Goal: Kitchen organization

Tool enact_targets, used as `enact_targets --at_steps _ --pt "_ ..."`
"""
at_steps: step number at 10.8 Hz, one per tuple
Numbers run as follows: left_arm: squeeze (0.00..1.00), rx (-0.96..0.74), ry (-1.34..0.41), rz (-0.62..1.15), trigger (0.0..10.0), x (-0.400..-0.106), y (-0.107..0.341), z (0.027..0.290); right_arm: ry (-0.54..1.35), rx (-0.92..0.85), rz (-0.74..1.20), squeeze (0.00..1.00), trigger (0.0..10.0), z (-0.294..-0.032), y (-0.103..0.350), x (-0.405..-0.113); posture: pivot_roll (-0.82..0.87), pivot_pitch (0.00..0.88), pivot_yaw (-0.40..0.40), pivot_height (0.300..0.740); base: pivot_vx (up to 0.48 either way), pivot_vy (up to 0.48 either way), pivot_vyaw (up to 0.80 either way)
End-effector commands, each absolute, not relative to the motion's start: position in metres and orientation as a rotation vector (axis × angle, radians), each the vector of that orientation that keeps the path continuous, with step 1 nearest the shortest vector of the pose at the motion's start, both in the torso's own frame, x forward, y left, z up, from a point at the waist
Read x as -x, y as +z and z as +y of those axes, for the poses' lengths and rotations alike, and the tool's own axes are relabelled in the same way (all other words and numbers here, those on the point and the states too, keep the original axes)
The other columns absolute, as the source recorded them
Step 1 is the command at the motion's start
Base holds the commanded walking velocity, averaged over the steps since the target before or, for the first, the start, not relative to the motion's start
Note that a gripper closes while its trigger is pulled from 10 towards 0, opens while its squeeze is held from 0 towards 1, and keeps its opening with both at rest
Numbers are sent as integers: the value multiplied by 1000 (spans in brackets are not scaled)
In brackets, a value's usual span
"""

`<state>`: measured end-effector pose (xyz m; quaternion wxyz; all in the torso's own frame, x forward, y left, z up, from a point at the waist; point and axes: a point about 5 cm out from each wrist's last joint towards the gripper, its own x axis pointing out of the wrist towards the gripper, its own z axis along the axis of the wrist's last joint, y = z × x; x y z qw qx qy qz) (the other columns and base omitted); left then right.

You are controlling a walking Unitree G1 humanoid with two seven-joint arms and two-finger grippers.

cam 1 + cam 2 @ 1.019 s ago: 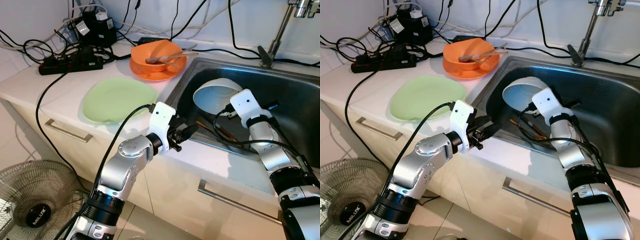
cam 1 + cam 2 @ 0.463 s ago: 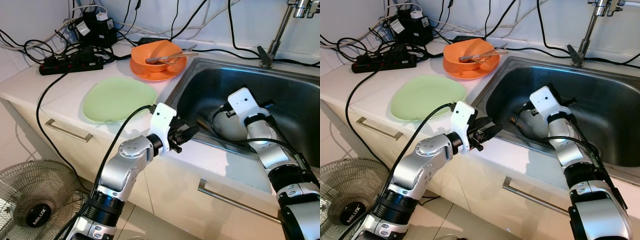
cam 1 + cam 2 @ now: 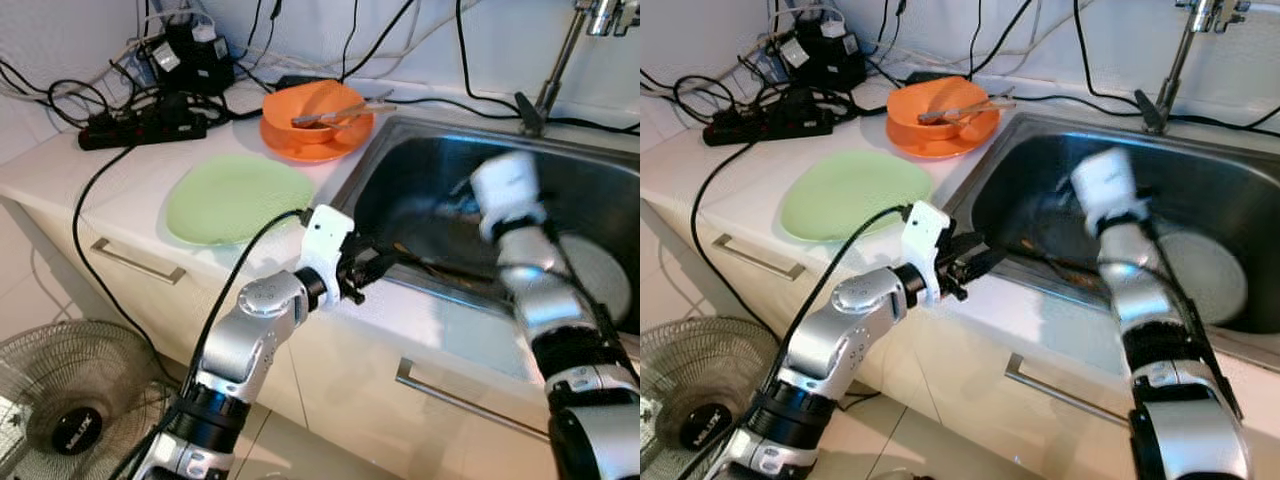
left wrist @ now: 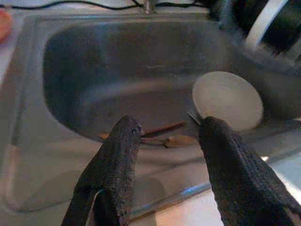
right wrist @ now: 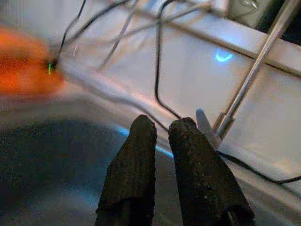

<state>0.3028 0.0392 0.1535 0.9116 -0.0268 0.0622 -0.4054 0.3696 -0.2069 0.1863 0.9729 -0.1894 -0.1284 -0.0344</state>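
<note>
A white plate (image 3: 600,278) rests tilted in the steel sink (image 3: 420,135), toward its right side. Brown chopsticks and a utensil (image 4: 162,138) rest near the sink's front wall. My right gripper (image 5: 162,125) is shut with nothing in it; its arm (image 3: 510,190) is blurred above the sink's middle and faces the faucet. My left gripper (image 3: 385,262) hovers open over the sink's front left corner, holding nothing. On the counter to the left are a pale green plate (image 3: 235,195) and an orange bowl (image 3: 315,108) on an orange plate, with utensils in it.
A power strip with tangled cables (image 3: 140,125) covers the counter's back left. The faucet (image 3: 560,60) rises at the sink's back right. A floor fan (image 3: 70,420) stands low on the left. Cabinet handles (image 3: 135,265) run along the counter front.
The white plate stood upright at my right gripper a second ago; it now rests tilted in the sink. The right arm has swung up and back. The left arm has barely moved.
</note>
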Motion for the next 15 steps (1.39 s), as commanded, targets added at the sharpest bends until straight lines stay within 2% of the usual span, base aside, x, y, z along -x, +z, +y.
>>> enact_targets --at_steps 1,5,9,13,15 --pt "0 41 -791 107 10000 -306 154 44 -42 276 -323 0 10000 -201 204 -369 38 0 90 740 0 0 0" --pt "0 25 -616 -22 10000 -321 167 58 30 36 -338 0 10000 -191 214 -351 23 0 88 740 0 0 0" --pt "0 24 -548 -111 10000 -324 175 61 144 -15 -282 0 10000 -165 188 -318 13 0 90 740 0 0 0" --pt "0 42 -504 -139 10000 -327 178 66 171 -32 -226 0 10000 -148 171 -315 23 0 90 740 0 0 0" --pt "0 36 -359 -207 10000 -338 193 101 191 -38 -195 0 10000 -138 162 -315 35 0 92 740 0 0 0"
